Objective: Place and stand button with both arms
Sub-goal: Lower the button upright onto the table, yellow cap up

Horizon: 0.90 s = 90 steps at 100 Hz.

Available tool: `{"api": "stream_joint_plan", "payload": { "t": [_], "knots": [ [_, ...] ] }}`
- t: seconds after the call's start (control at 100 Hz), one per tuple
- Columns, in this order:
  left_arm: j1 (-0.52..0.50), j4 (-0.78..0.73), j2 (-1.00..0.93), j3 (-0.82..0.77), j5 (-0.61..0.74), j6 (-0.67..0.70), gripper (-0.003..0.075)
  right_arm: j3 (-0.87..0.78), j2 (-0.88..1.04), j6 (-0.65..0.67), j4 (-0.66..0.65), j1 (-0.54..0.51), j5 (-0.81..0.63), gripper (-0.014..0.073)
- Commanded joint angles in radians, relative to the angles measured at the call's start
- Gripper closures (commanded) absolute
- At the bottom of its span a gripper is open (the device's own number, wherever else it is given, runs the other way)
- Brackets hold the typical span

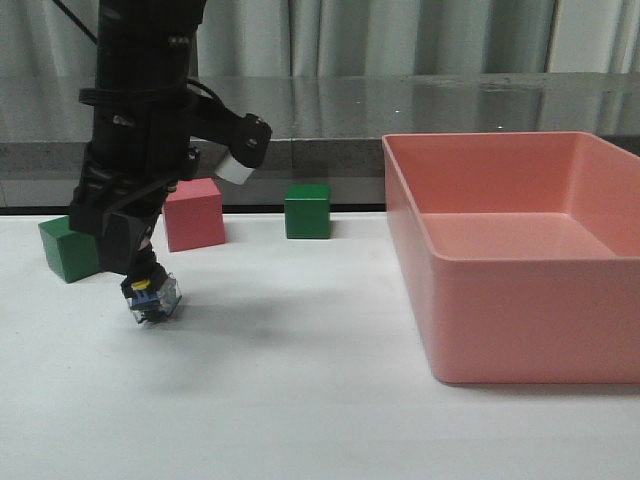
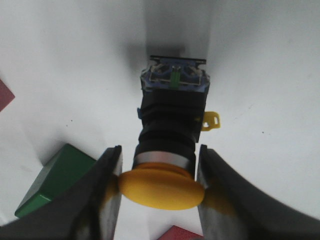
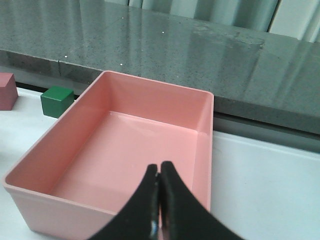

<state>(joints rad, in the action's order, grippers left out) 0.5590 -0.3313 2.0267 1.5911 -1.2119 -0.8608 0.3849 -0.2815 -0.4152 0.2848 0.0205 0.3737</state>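
The button (image 1: pixel 152 298) has a yellow mushroom cap, a black body and a clear blue base block. It hangs cap-up and slightly tilted, with its base at the white table on the left. My left gripper (image 1: pixel 141 274) comes down from above and is shut on the cap. In the left wrist view both fingers (image 2: pixel 107 185) press the rim of the button's (image 2: pixel 172 115) yellow cap. I cannot tell whether the base touches the table. My right gripper (image 3: pixel 159 171) is shut with nothing in it, held up in front of the pink bin (image 3: pixel 155 82). It does not show in the front view.
The pink bin (image 1: pixel 520 320) fills the right side of the table. A green cube (image 1: pixel 68 250) sits just behind and left of the button, beside a pink cube (image 1: pixel 193 215). Another green cube (image 1: pixel 307 211) stands further right. A grey ledge runs along the back.
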Motion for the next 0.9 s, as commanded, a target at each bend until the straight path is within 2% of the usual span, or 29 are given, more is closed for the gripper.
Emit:
{"api": "stream_joint_plan", "payload": {
  "t": [0.0, 0.5, 0.58, 0.67, 0.84, 0.89],
  "knots": [
    [0.009, -0.011, -0.054, 0.027, -0.054, 0.002, 0.0738, 0.025, -0.008, -0.001, 0.011, -0.001, -0.07, 0.0703],
    [0.009, 0.034, -0.054, 0.027, -0.054, -0.007, 0.0736, 0.025, -0.008, -0.001, 0.011, -0.001, -0.07, 0.0703],
    [0.009, 0.047, -0.054, 0.027, -0.054, -0.007, 0.0701, 0.025, -0.008, -0.001, 0.011, -0.001, -0.07, 0.0703],
    [0.009, 0.046, -0.054, 0.027, -0.054, -0.007, 0.0585, 0.025, -0.008, -0.001, 0.011, -0.001, -0.07, 0.0703],
    [0.009, 0.043, -0.054, 0.027, -0.054, -0.007, 0.0226, 0.025, -0.008, -0.001, 0.011, -0.001, -0.07, 0.0703],
    [0.009, 0.034, -0.054, 0.027, -0.054, -0.007, 0.0149, 0.025, -0.008, -0.001, 0.011, -0.001, -0.07, 0.0703]
  ]
}}
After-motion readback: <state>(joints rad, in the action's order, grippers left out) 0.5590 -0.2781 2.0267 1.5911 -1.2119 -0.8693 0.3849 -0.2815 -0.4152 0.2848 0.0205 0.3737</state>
